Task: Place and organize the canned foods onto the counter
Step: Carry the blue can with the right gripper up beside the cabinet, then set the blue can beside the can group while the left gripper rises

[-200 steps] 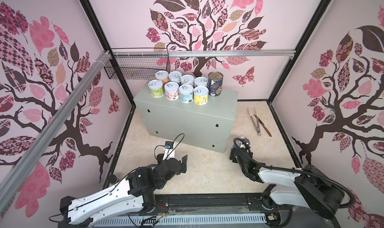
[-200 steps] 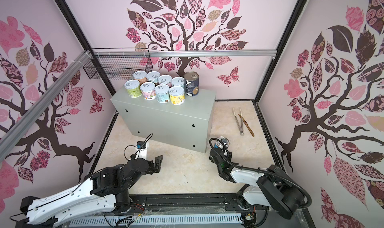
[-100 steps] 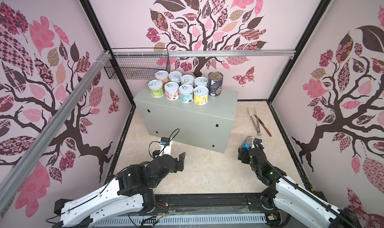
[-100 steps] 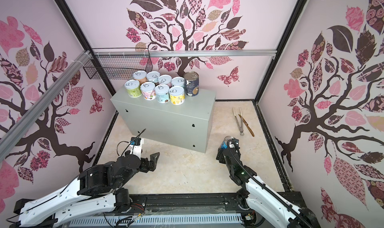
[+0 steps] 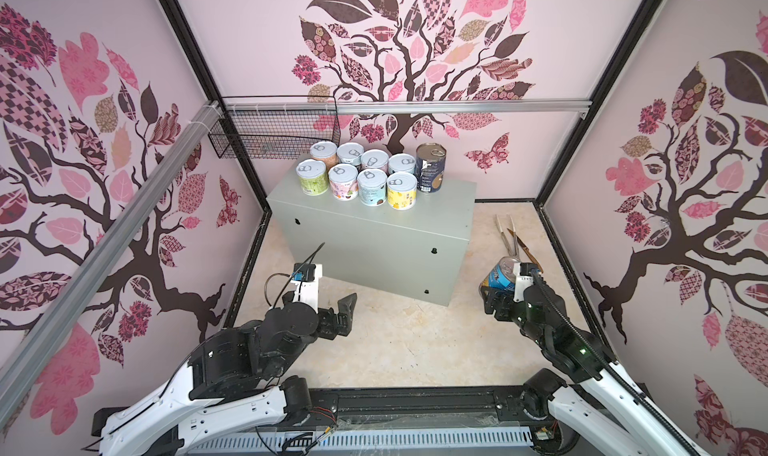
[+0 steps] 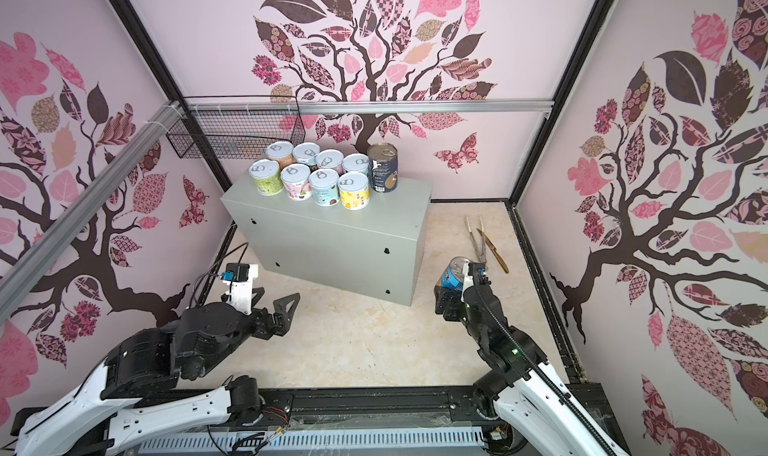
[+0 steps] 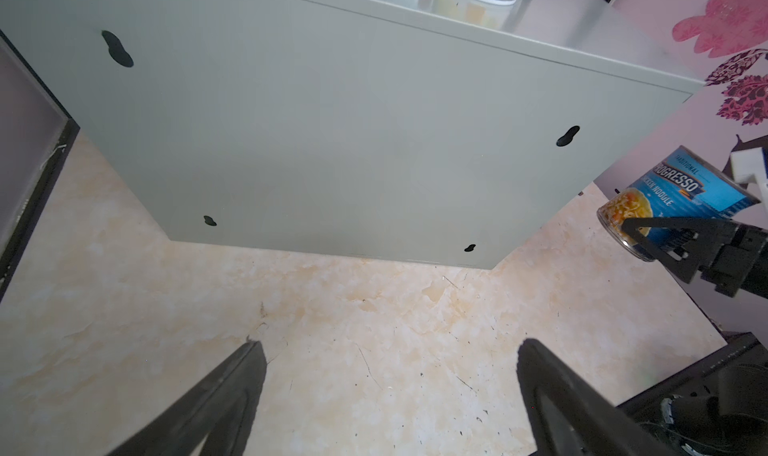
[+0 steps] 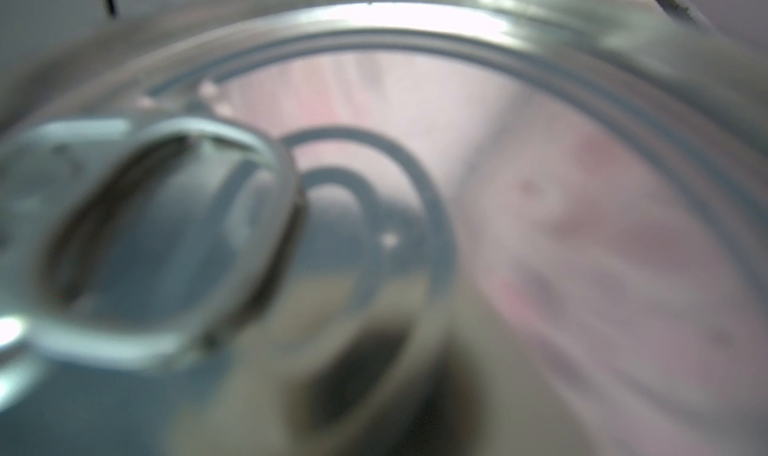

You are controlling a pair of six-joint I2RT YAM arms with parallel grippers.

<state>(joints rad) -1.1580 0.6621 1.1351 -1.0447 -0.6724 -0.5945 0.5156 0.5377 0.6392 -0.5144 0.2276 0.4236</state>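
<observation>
The counter (image 5: 374, 241) (image 6: 332, 233) (image 7: 332, 121) is a grey metal box in the middle of the floor. On its top stand several short canned foods (image 5: 359, 175) (image 6: 311, 175) in two rows, with a tall dark can (image 5: 431, 167) (image 6: 382, 167) at their right end. My right gripper (image 5: 496, 296) (image 6: 446, 298) is shut on a tall blue-labelled can (image 5: 498, 276) (image 6: 453, 276) (image 7: 681, 196), held tilted above the floor to the right of the counter. Its blurred lid (image 8: 374, 183) fills the right wrist view and hides the jaws. My left gripper (image 5: 332, 314) (image 6: 272, 304) (image 7: 390, 345) is open and empty, raised before the counter's left front.
Metal tongs and a knife (image 5: 513, 237) (image 6: 484, 237) lie on the floor behind the held can. A black wire basket (image 5: 274, 135) hangs on the back left corner, under an aluminium rail (image 5: 457, 106). Patterned walls close in on three sides.
The right arm has carried the blue can a little to the right and upward, away from the counter's corner. The left gripper has drifted slightly left, still open.
</observation>
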